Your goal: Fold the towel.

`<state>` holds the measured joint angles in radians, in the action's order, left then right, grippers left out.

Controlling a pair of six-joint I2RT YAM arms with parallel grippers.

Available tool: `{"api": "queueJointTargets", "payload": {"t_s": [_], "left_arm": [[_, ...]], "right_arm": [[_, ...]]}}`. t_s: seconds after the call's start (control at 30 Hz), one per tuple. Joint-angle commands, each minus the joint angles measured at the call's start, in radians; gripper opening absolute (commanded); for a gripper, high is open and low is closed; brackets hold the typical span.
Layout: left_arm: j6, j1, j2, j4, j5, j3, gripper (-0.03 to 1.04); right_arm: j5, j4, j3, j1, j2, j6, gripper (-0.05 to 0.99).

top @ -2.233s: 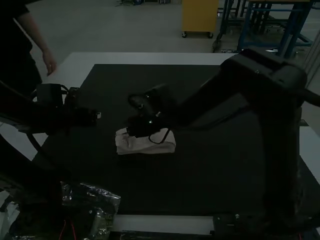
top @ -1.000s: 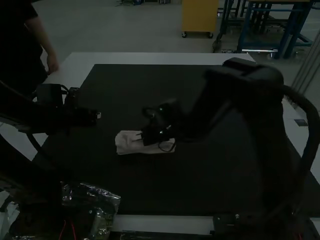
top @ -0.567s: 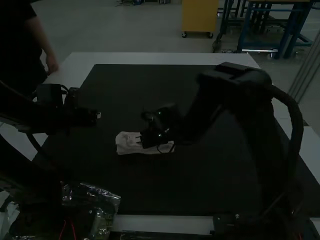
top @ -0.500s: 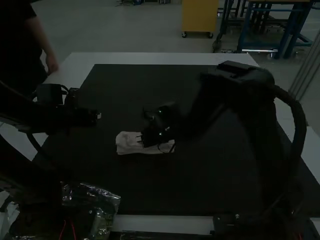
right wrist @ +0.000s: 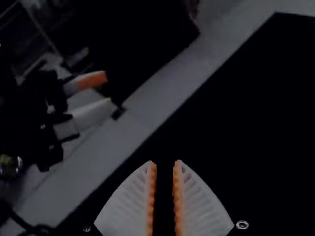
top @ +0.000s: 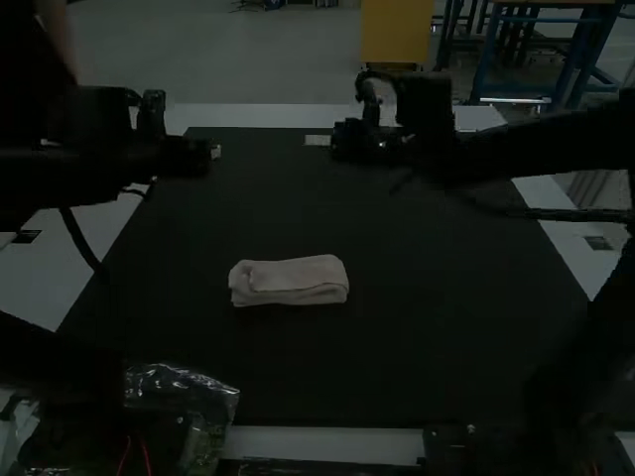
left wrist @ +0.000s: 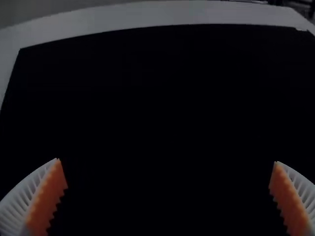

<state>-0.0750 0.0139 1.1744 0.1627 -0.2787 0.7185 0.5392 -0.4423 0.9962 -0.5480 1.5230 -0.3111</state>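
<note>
towel [top: 290, 282] folded on dark mat [top: 427, 317]; left gripper [top: 215, 152]: fingers released, wide; right gripper [top: 317, 140]: fingers released, narrowly parted

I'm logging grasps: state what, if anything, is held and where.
Nothing: the left gripper and right gripper are empty; the towel lies folded on the mat.

The mat [top: 417, 337] is laid on the table [top: 268, 114], and the towel [top: 293, 280] is placed on the mat, left of its middle. Farther forward than the towel, the left gripper [top: 215, 152] is held to its left and the right gripper [top: 319, 140] is held beyond it. The plastic bag [top: 189, 385] is set at the mat's near left.
</note>
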Motion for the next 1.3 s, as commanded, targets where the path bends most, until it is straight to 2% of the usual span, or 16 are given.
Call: {"api": "queueJointTargets", "payload": {"t_s": [0.0,0.03,0.13,0.17,0.3,0.47,0.63,0.77,0.83,0.9,0.93,1.0,1.03,1.1,1.2,1.27], "left_arm": [[-0.049,-0.040,-0.055,-0.031,0.012,0.075,0.97],[-0.051,-0.038,-0.064,-0.052,0.012,0.084,0.97],[-0.054,-0.031,-0.110,-0.097,0.004,0.090,0.97],[-0.052,-0.034,-0.134,-0.100,0.004,0.084,0.97],[-0.057,-0.057,-0.257,-0.086,0.006,0.053,0.97],[-0.097,-0.063,-0.443,-0.077,-0.001,0.010,0.97],[-0.103,-0.063,-0.728,-0.014,0.032,-0.054,0.97],[-0.101,-0.057,-1.013,0.026,0.042,-0.123,0.97],[-0.100,-0.051,-1.136,0.011,0.064,-0.145,0.97],[-0.085,-0.043,-1.176,-0.061,0.059,-0.146,0.97],[-0.083,-0.040,-1.171,-0.120,0.059,-0.125,0.97],[-0.048,-0.035,-1.174,-0.206,0.069,-0.085,0.97],[-0.011,-0.034,-1.174,-0.223,0.082,-0.080,0.97],[-0.005,-0.034,-1.174,-0.181,0.085,-0.111,0.97],[-0.002,-0.034,-1.174,-0.012,0.088,-0.246,0.97],[-0.011,-0.032,-1.174,0.129,0.085,-0.343,0.97]], "right_arm": [[0.001,0.019,0.016,0.074,-0.175,-0.020,0.29],[0.001,0.027,0.016,0.102,-0.225,-0.020,0.36],[0.010,0.071,0.010,0.184,-0.385,-0.020,0.76],[0.021,0.082,0.004,0.215,-0.439,-0.020,0.84],[0.088,0.099,-0.047,0.353,-0.656,-0.059,0.88],[0.148,0.100,-0.116,0.520,-0.939,-0.140,0.89],[0.148,0.148,-0.166,0.614,-1.233,-0.166,0.89],[0.079,0.198,-0.174,0.622,-1.433,-0.178,0.89],[0.039,0.215,-0.172,0.620,-1.497,-0.178,0.89],[0.008,0.237,-0.159,0.620,-1.525,-0.155,0.90],[-0.016,0.275,-0.134,0.619,-1.522,-0.112,0.91],[-0.105,0.294,-0.107,0.609,-1.522,-0.056,0.91],[-0.159,0.292,-0.099,0.605,-1.522,-0.014,0.91],[-0.258,0.292,-0.100,0.602,-1.522,0.061,0.91],[-0.435,0.320,-0.183,0.602,-1.523,0.204,0.91],[-0.481,0.289,-0.295,0.600,-1.522,0.234,0.91]]}}
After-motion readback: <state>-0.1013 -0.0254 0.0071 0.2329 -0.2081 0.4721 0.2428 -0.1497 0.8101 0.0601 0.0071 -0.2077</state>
